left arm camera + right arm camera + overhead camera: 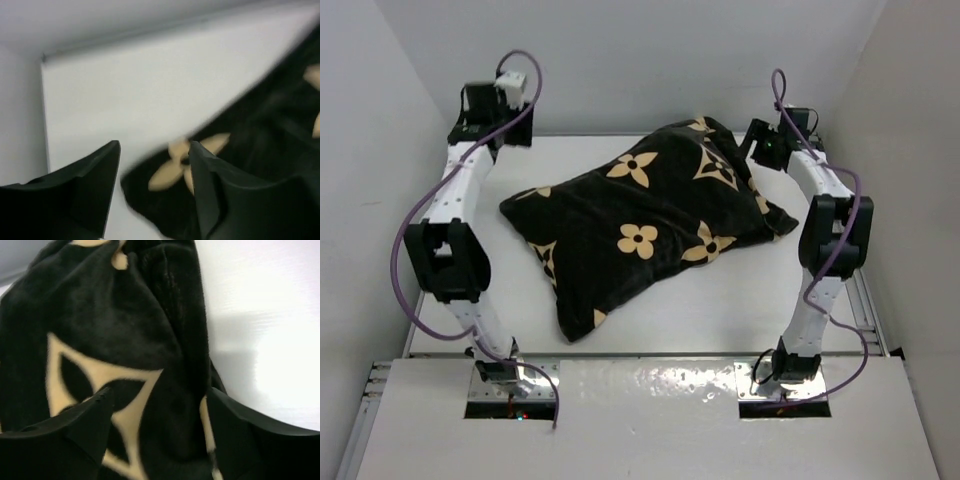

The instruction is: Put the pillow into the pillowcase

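Two claws flank one plump pillowcase (650,225) in the top view. It lies askew mid-counter (720,310), black with tan flowers and diamonds. The left claw (510,128) hangs at its 10 o'clock, apart from the fabric, and the right claw (762,142) sits at its 2 o'clock, just beside the far edge. In the left wrist view, the left claw (152,150) stands moderately wide and grips nothing. A blurred pillowcase (260,150) corner with a tan flower lies toward 4 o'clock, and bare counter (125,90) lies ahead. In the right wrist view, the right claw (160,395) is spread wide and holds nothing. Velvety pillowcase (115,325) fills the gap between its fingers, with white counter (260,300) at 2 o'clock.
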